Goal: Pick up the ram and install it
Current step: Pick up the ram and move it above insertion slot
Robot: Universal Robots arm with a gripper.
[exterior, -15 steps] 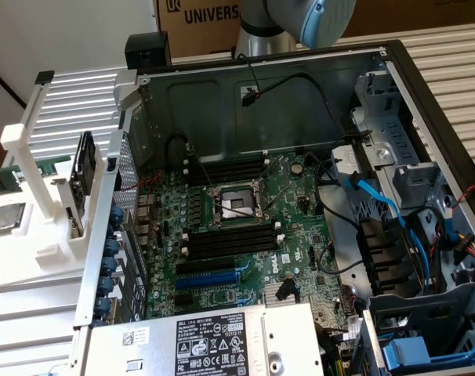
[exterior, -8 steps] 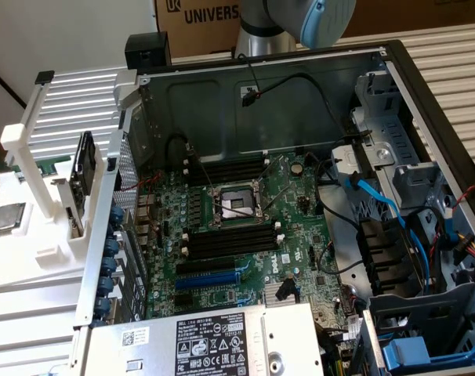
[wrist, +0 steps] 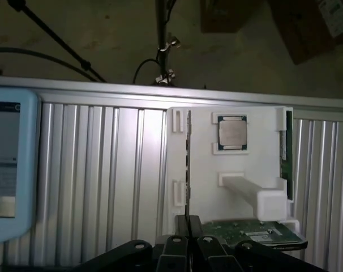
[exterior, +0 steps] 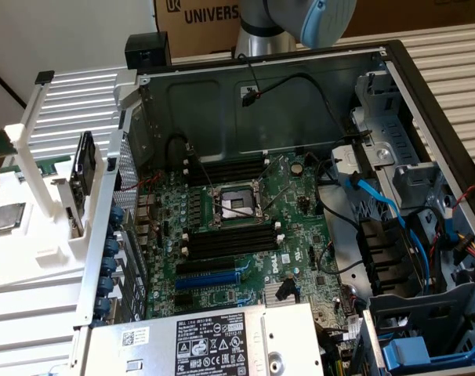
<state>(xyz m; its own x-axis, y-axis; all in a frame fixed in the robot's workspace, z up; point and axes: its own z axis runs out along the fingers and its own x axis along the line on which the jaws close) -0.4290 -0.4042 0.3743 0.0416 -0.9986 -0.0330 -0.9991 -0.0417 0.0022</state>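
1. Wrist view: the ram (exterior: 85,168) is held in the gripper above the white fixture (exterior: 41,235), on the exterior view's left of the open computer case (exterior: 426,86). The pick-up is done.
2. On the motherboard (exterior: 300,196) the long black slots (exterior: 230,239) with white end clips are empty. Nothing is installed, so I judge that only the seating is left to do.
3. The arm (exterior: 300,19) is at the far side of the case, with its gripper above the fixture.
4. In the wrist view the gripper (wrist: 188,226) points toward the fixture, in line with the ram's thin edge. As far as I can tell it is holding the ram.
5. Its fingers are drawn close together, with barely a slit between the tips, and the ram is clamped in them.
6. The fixture sits on the ribbed bench (wrist: 103,170) near one edge — the floor shows just beyond it.
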